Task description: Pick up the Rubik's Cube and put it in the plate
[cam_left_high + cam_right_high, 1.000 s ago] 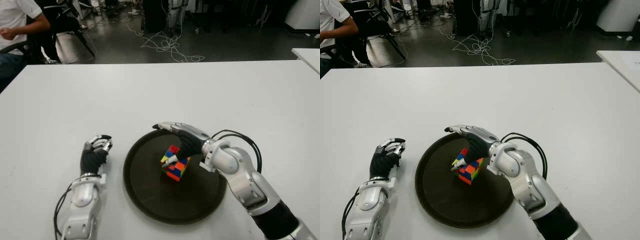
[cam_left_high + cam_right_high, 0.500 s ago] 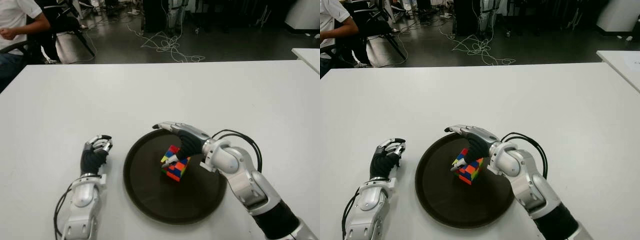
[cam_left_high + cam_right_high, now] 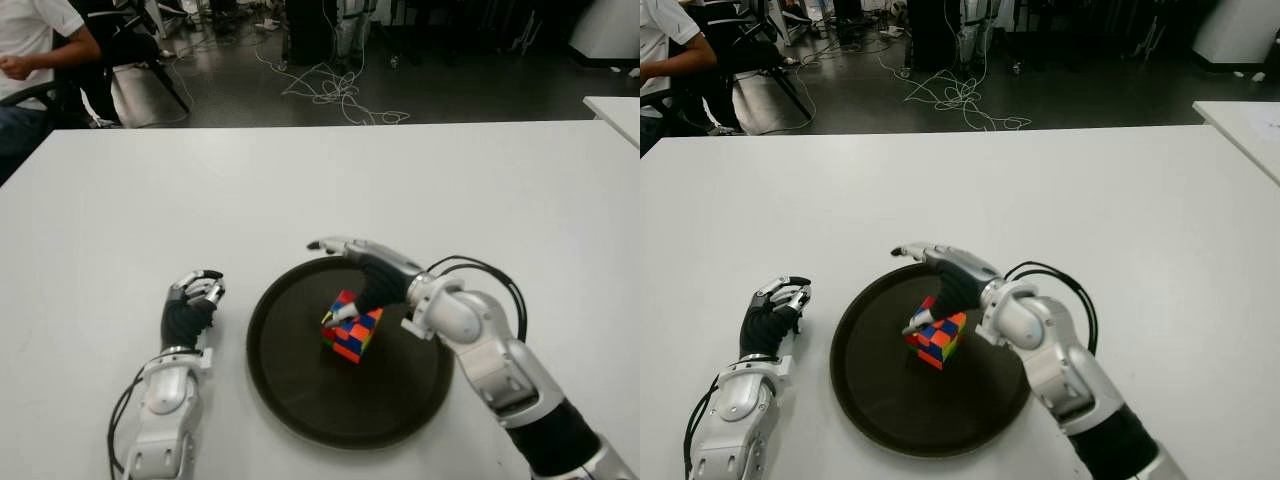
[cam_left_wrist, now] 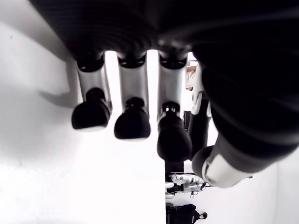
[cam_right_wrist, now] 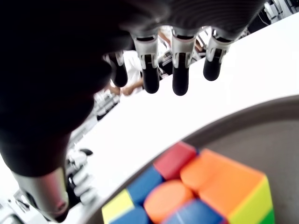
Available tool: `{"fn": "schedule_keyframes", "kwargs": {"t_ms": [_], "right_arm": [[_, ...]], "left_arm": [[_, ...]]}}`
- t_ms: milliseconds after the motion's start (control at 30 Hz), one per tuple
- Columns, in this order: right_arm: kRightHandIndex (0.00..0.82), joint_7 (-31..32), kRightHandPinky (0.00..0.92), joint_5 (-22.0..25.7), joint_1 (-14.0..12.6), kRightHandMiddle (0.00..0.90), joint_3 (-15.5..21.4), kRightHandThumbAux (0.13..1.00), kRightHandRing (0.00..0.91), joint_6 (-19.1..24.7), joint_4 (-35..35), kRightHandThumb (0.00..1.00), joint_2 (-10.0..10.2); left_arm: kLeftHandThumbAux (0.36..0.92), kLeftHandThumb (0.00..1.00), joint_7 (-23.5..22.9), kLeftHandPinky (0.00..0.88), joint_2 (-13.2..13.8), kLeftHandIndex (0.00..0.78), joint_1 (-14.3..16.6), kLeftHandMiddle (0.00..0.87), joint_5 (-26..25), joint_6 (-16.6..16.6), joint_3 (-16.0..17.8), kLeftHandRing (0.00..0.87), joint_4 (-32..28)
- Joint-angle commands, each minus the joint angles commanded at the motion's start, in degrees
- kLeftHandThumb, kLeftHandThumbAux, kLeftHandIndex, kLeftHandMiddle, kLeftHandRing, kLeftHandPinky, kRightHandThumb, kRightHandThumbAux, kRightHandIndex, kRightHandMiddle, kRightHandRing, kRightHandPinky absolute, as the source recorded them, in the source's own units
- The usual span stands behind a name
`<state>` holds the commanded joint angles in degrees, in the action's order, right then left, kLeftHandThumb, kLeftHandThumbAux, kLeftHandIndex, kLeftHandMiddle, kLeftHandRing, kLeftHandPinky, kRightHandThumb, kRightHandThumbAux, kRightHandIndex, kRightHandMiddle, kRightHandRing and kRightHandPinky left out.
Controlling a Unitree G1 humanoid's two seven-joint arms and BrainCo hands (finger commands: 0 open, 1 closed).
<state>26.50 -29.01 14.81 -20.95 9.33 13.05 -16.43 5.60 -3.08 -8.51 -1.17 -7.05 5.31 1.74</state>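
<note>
The Rubik's Cube (image 3: 350, 329) sits slightly beyond the middle of the round dark plate (image 3: 300, 390), its coloured top face clear in the right wrist view (image 5: 205, 186). My right hand (image 3: 350, 275) hovers over the cube from the right. Its fingers (image 5: 180, 70) stretch out straight above and past the cube without gripping it. The thumb tip (image 3: 340, 313) sits right at the cube's top edge. My left hand (image 3: 195, 295) shows to the left of the plate, fingers (image 4: 133, 119) curled, holding nothing.
The white table (image 3: 300, 190) stretches wide around the plate. A seated person (image 3: 30, 40) is beyond the table's far left corner. Cables (image 3: 335, 90) lie on the floor behind. Another white table's corner (image 3: 615, 108) shows at far right.
My right hand has lifted a little, and its fingers have risen off the cube. The cube stays in the plate. The left hand has not moved.
</note>
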Motion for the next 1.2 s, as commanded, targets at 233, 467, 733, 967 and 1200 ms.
{"fn": "schedule_keyframes", "kwargs": {"t_ms": [233, 467, 733, 967, 1200], "right_arm": [[0.063, -4.7, 0.112, 2.2, 0.3, 0.091, 9.0, 0.699, 0.103, -2.0, 1.8, 0.0, -2.5], [0.042, -10.5, 0.152, 2.8, -1.7, 0.09, 12.0, 0.686, 0.111, -3.6, 2.7, 0.0, -2.1], [0.062, -15.4, 0.132, 6.7, -4.7, 0.082, 17.1, 0.764, 0.099, -10.3, 0.4, 0.0, -2.8], [0.052, -18.0, 0.07, 7.8, -5.9, 0.063, 19.1, 0.792, 0.059, -13.3, -1.9, 0.0, -3.0], [0.054, -18.8, 0.061, 10.8, -8.5, 0.067, 22.1, 0.798, 0.049, -15.0, -3.8, 0.0, -3.5]], "left_arm": [[0.705, 0.71, -0.3, 0.803, 0.3, 0.443, 0.2, 0.809, 0.0, 0.5, 0.0, 0.814, 0.6], [0.705, 0.71, -0.4, 0.812, 0.4, 0.443, 0.4, 0.816, -0.1, 0.8, 0.0, 0.819, 1.0], [0.704, 0.711, -0.8, 0.801, 1.2, 0.444, 0.6, 0.813, 0.4, 1.8, -0.3, 0.815, 2.0], [0.705, 0.71, -1.0, 0.803, 1.3, 0.443, 0.9, 0.811, 0.2, 1.8, -0.2, 0.813, 2.4], [0.704, 0.71, -1.3, 0.812, 1.3, 0.443, 1.0, 0.818, 0.0, 2.3, -0.1, 0.821, 2.6]]}}
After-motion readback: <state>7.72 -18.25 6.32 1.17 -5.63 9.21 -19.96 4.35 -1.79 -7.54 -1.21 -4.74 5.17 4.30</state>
